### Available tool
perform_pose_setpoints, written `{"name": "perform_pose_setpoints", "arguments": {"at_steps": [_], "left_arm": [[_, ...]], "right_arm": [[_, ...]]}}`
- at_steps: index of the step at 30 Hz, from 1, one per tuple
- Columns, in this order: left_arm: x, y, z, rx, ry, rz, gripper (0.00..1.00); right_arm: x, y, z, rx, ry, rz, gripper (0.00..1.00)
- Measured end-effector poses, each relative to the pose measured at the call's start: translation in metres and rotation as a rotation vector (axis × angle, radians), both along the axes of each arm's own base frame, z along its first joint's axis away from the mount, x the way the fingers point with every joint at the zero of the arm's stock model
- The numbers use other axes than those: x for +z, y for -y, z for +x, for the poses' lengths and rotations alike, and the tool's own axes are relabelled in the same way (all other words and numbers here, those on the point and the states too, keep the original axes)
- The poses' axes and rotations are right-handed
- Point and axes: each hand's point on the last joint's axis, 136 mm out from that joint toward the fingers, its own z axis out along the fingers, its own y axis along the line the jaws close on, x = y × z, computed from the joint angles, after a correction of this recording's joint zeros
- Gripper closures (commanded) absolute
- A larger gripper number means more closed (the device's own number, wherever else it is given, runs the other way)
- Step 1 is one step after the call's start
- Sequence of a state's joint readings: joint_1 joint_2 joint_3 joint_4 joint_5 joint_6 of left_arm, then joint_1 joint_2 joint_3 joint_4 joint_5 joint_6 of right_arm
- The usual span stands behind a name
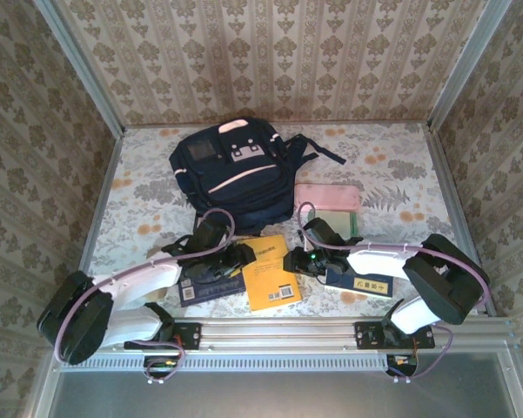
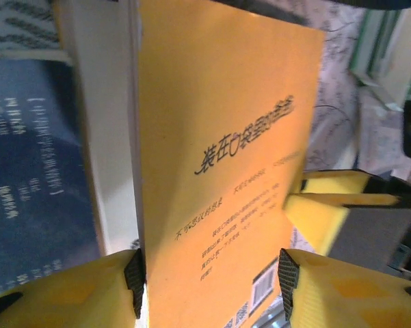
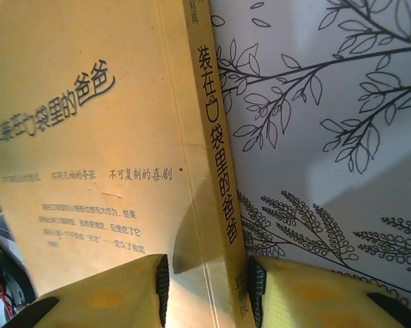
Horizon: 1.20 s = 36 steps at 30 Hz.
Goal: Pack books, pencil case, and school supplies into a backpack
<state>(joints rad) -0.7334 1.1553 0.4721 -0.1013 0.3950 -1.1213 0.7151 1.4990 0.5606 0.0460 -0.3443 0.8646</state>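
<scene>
Yellow fingers (image 3: pixel 102 304) of my right end effector (image 3: pixel 208 290) are straddling the spine of the orange-yellow book (image 3: pixel 89 137) at frame bottom (grip unclear); my left end effector (image 2: pixel 212 277) is bracketing its cover, equally unclear.

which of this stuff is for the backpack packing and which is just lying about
For the job: backpack, orange book, dark blue book, navy book, pink pencil case, green-and-white pad.
Just there: floral table cover, metal rail.

There it was: the orange-yellow book (image 3: pixel 89 137) carried "装在口袋里的爸爸" across its cover, and the same title ran down its spine (image 3: pixel 215 150). Under the cover title sat "不可复制的喜剧". Left of that book, the dark blue book (image 2: pixel 27 171) showed rows of print, too blurred to read.
</scene>
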Motion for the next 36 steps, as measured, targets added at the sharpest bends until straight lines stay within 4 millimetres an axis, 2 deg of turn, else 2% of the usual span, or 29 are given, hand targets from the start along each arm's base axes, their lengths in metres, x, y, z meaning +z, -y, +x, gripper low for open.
{"name": "perform_pose_setpoints", "arguments": {"at_steps": [10, 14, 18, 22, 24, 27, 29, 33, 36], "left_arm": [[0.015, 0.014, 0.002, -0.035, 0.046, -0.072, 0.50], [0.015, 0.019, 0.003, -0.048, 0.055, -0.088, 0.63], [0.011, 0.019, 0.002, -0.064, 0.061, -0.074, 0.84], [0.009, 0.017, 0.003, -0.074, 0.080, -0.056, 0.98], [0.011, 0.016, 0.003, -0.082, 0.095, -0.053, 1.00], [0.021, 0.016, 0.002, -0.095, 0.132, -0.068, 1.00], [0.030, 0.016, 0.001, -0.102, 0.169, -0.085, 1.00], [0.050, 0.011, -0.004, -0.120, 0.264, -0.134, 1.00], [0.061, 0.008, -0.008, -0.129, 0.319, -0.168, 1.00]], "right_arm": [[-0.002, 0.001, 0.000, -0.005, -0.007, -0.004, 0.65], [0.000, 0.001, 0.000, -0.007, -0.002, -0.004, 0.65], [0.000, 0.002, 0.001, -0.010, 0.001, -0.009, 0.65], [0.001, 0.003, 0.001, -0.013, 0.007, -0.015, 0.65], [0.002, 0.004, 0.001, -0.015, 0.010, -0.018, 0.60], [0.007, 0.009, 0.002, -0.023, 0.026, -0.015, 0.46], [0.013, 0.017, 0.003, -0.042, 0.043, 0.003, 0.42], [0.033, 0.036, 0.006, -0.106, 0.097, 0.131, 0.10], [0.049, 0.041, 0.004, -0.116, 0.134, 0.235, 0.03]]}}
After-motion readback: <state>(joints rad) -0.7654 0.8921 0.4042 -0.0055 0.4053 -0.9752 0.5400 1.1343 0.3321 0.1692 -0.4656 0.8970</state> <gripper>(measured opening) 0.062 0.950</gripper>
